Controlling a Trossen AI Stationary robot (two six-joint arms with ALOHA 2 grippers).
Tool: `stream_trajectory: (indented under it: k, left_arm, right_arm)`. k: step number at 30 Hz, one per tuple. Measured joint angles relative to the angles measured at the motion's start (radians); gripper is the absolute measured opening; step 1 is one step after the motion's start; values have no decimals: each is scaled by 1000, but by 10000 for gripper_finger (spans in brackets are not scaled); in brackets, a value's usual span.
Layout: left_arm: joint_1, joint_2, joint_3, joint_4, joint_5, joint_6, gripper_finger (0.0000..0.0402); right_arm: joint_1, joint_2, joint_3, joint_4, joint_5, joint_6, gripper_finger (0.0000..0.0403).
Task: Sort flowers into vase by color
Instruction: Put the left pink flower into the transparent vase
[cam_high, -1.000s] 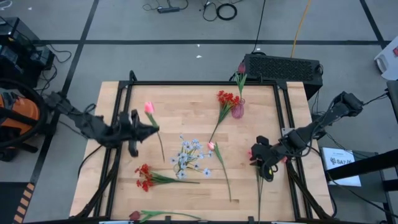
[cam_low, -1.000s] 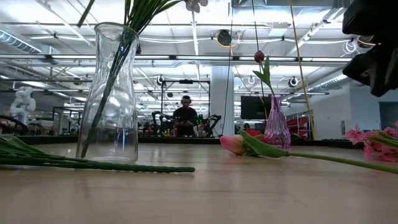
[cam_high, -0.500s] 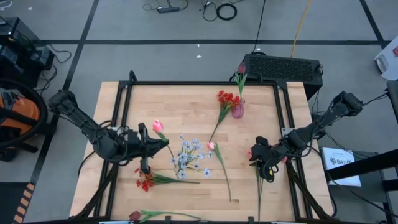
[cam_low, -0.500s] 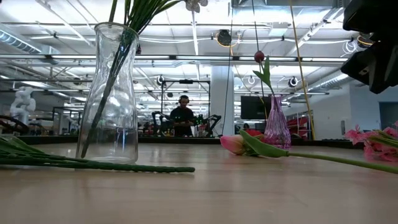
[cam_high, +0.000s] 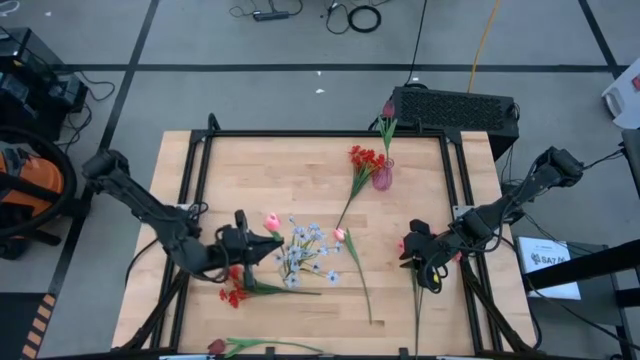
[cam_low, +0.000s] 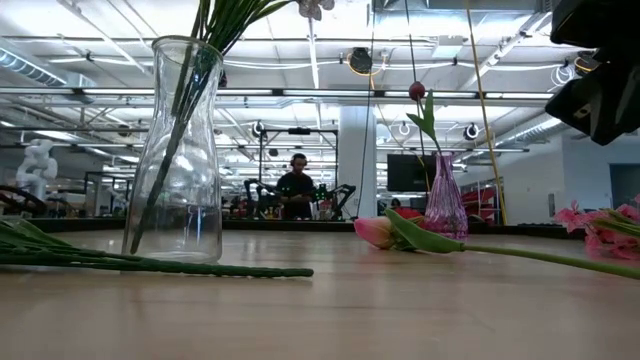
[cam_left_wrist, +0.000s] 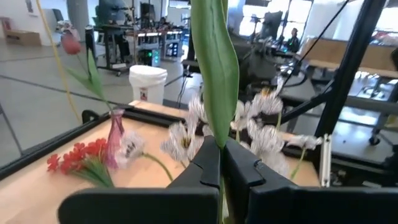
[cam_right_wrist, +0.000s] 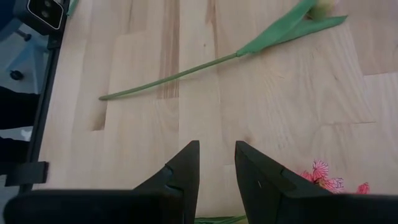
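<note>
Pink tulip-like bud on thin green stem (cam_high: 271, 221) held left of centre in high view, stem pinched between closed fingers of left gripper (cam_high: 247, 243); green leaf seen rising from fingers in left wrist view. Pale blue-lavender spray in clear glass vase (cam_high: 303, 250) just right of bud. Red spray (cam_high: 233, 292) lying lower left. Small pink glass vase (cam_high: 382, 178) upper centre on wooden table (cam_high: 300, 160). Right gripper (cam_right_wrist: 216, 163) parked at right edge, fingers slightly parted, nothing held.
</note>
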Motion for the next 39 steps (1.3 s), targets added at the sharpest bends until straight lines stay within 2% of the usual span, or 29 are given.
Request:
stream_trajectory:
  k: [9,14,22,32,39]
  left_arm:
    - [-25,101,0,19,-52,-12,1]
    - [-45,135,0,19,-81,-66,2]
    - [-55,158,0,-13,-82,-148,56]
    - [-55,158,0,-151,-82,-321,85]
    - [-67,129,0,-158,-81,-326,123]
  right_arm:
    - [0,0,0,0,0,-11,93]
    - [0,0,0,0,0,-18,93]
    - [-1,0,0,0,0,-40,93]
    - [-1,0,0,2,0,-40,93]
    - [-1,0,0,9,0,-40,93]
